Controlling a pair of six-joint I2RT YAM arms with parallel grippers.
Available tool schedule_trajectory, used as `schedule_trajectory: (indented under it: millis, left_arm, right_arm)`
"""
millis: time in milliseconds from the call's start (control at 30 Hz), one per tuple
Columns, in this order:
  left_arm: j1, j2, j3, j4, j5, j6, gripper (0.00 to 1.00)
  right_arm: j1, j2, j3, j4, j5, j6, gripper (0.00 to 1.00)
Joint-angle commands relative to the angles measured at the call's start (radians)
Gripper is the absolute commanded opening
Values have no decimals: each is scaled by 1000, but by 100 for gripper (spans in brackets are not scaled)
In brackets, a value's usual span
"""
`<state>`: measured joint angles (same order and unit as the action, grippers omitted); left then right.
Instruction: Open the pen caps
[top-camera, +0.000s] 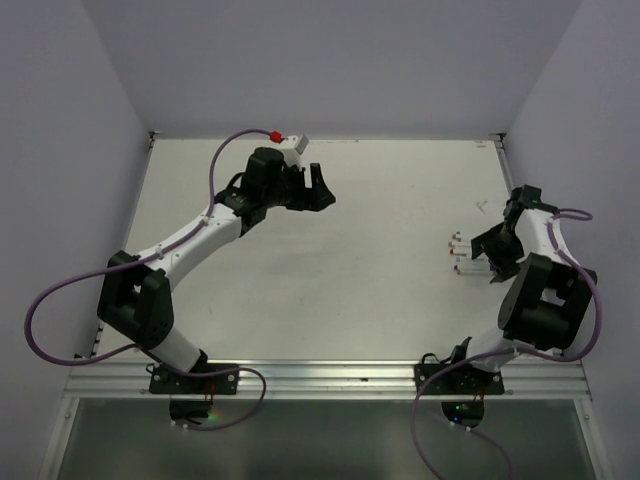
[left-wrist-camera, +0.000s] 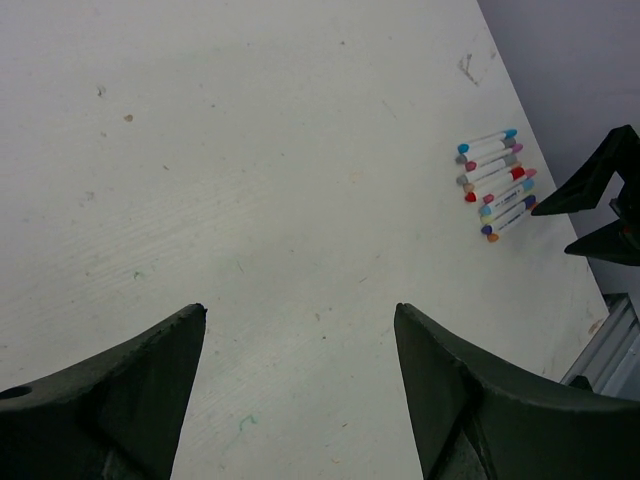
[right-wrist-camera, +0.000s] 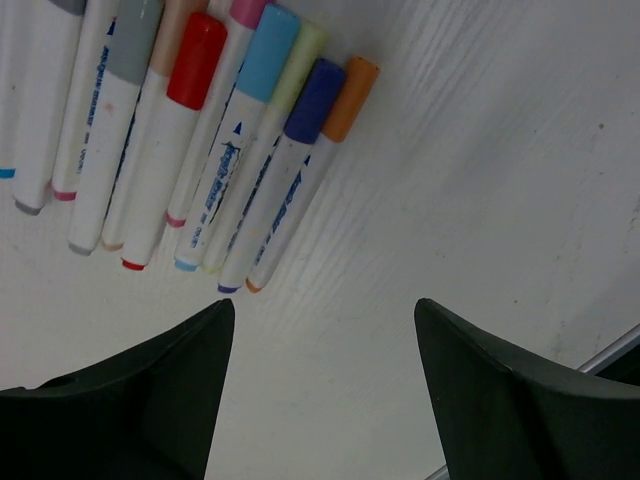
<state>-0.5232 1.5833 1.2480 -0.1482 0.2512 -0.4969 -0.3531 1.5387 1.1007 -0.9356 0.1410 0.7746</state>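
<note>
Two grippers hang over a white table, shown from above and from each wrist. A row of pens lies near the table's right edge, side by side and touching. Every pen that shows has its cap on.

The pen caps all point the same way. In the right wrist view they run inward from the row's end: orange cap, dark purple cap, pale green cap, blue cap, pink cap and red cap. Peach and grey ones follow, partly cut off by the frame's top edge. The white pen bodies carry blue print too small to read.

The right gripper hovers just beside the pens. Its fingers are spread wide and hold nothing, and it touches no pen.

The left gripper is well apart from the row, over the far left-centre of the table. Its fingers are also spread wide and empty, and it faces across the table toward the pens.
</note>
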Motion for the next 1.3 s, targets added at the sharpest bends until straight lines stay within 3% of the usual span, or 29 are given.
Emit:
schedule_trajectory:
  millis: [0, 600, 1267]
  left_arm:
    - [5, -19, 8, -30, 13, 44, 79]
    - [6, 17, 21, -36, 36, 55, 80]
    - [5, 21, -4, -33, 43, 69, 80]
  right_arm:
    - [-18, 27, -12, 52, 78, -44, 76]
    - [-49, 78, -87, 165, 80, -64, 57]
    - [-52, 143, -90, 202, 74, -43, 59]
